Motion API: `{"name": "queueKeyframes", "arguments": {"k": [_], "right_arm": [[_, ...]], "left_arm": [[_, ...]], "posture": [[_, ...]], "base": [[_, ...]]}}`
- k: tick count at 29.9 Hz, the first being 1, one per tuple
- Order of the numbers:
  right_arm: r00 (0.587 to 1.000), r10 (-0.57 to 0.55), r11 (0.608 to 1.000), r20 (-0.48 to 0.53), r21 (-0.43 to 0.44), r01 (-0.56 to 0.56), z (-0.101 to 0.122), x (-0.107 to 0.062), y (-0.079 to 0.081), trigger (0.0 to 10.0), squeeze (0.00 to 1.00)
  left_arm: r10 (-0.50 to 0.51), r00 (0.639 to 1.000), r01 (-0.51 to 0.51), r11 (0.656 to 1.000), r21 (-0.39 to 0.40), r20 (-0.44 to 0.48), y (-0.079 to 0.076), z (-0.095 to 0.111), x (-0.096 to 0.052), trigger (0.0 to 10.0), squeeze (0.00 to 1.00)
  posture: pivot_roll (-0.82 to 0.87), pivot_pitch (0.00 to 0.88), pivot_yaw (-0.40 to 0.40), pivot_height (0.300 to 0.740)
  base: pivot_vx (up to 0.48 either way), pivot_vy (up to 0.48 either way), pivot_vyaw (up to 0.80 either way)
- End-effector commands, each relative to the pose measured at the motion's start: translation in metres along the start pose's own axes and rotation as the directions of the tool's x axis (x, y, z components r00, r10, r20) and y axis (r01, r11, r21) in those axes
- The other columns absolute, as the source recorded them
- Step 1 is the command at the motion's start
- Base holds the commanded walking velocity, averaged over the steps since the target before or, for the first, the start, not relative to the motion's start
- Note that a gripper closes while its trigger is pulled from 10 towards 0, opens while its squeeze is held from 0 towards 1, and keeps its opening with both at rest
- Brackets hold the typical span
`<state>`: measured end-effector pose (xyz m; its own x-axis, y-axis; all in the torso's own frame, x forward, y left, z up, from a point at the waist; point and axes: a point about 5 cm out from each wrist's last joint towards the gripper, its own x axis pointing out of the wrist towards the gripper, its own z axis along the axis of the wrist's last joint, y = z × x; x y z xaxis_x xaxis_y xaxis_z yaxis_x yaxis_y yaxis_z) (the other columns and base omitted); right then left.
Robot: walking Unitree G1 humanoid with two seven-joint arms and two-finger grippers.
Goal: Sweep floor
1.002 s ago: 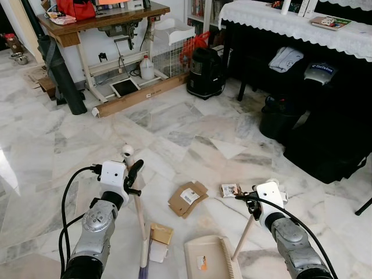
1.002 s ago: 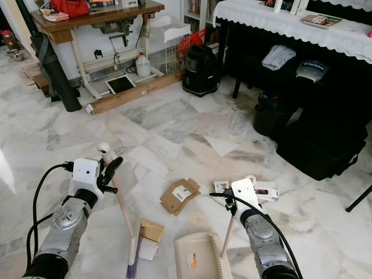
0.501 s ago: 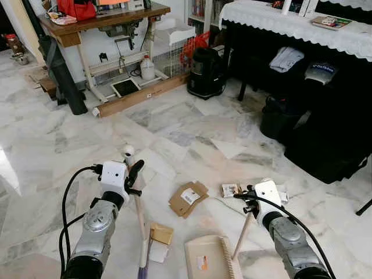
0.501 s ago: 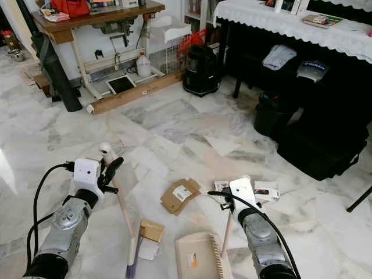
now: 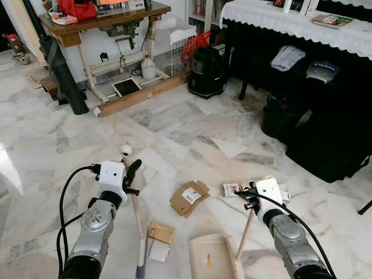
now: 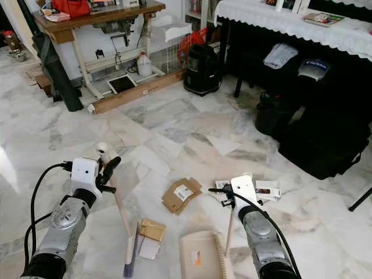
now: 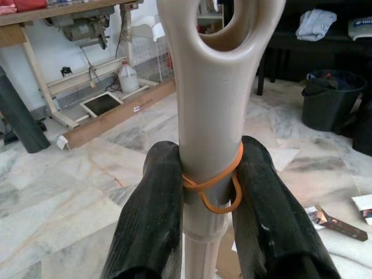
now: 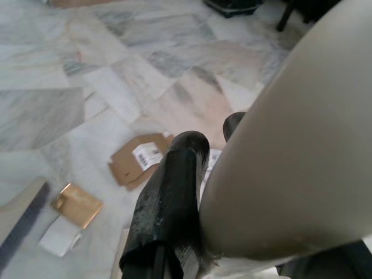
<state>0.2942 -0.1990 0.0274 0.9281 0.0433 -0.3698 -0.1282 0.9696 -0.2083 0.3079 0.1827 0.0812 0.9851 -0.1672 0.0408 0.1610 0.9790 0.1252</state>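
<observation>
Two grippers: left [image 7: 210,192] jaws clamp smooth beige broom handle [image 7: 210,116]; right [image 8: 200,174] jaws clamp dustpan handle [image 5: 244,232].

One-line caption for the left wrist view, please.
Left tool clamped on the beige broom handle, an orange rubber band looped around it, above a marble floor.

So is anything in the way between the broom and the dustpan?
Yes. A small tan card and a white scrap lie on the floor between the broom head and the dustpan. They look like the litter to sweep in.
</observation>
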Motion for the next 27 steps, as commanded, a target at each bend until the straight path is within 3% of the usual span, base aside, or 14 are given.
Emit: {"name": "queueKeyframes", "arguments": {"k": [1, 6, 14, 27], "right_arm": [[0.995, -0.069, 0.997, 0.072, -0.018, 0.070, 0.015, 0.002, -0.013, 10.0, 0.00], [0.991, -0.089, 0.996, 0.100, -0.004, 0.090, 0.019, 0.003, -0.013, 10.0, 0.00], [0.991, -0.034, 0.999, 0.130, 0.036, 0.030, 0.022, 0.006, 0.005, 10.0, 0.00], [0.995, -0.040, 0.996, 0.090, 0.077, 0.033, 0.012, 0.008, 0.007, 10.0, 0.00]], "left_arm": [[-0.001, 1.000, 0.000, 1.000, 0.025, 0.028, 0.003, 0.009, 0.006, 10.0, 0.00], [0.000, 1.000, -0.001, 1.000, 0.027, 0.028, 0.003, 0.009, 0.006, 10.0, 0.00], [0.039, 0.999, -0.041, 0.998, 0.051, 0.031, 0.009, 0.009, 0.006, 10.0, 0.00], [0.054, 0.998, -0.055, 0.997, 0.056, 0.029, 0.010, 0.008, 0.005, 10.0, 0.00]], "posture": [[0.07, 0.000, 0.014, 0.740], [0.07, 0.000, 0.014, 0.740], [0.08, 0.000, 0.015, 0.740], [0.08, 0.000, 0.013, 0.740]], "base": [[0.000, 0.000, 0.00], [0.000, 0.000, 0.00], [0.000, 0.000, 0.00], [0.000, 0.000, 0.00]]}}
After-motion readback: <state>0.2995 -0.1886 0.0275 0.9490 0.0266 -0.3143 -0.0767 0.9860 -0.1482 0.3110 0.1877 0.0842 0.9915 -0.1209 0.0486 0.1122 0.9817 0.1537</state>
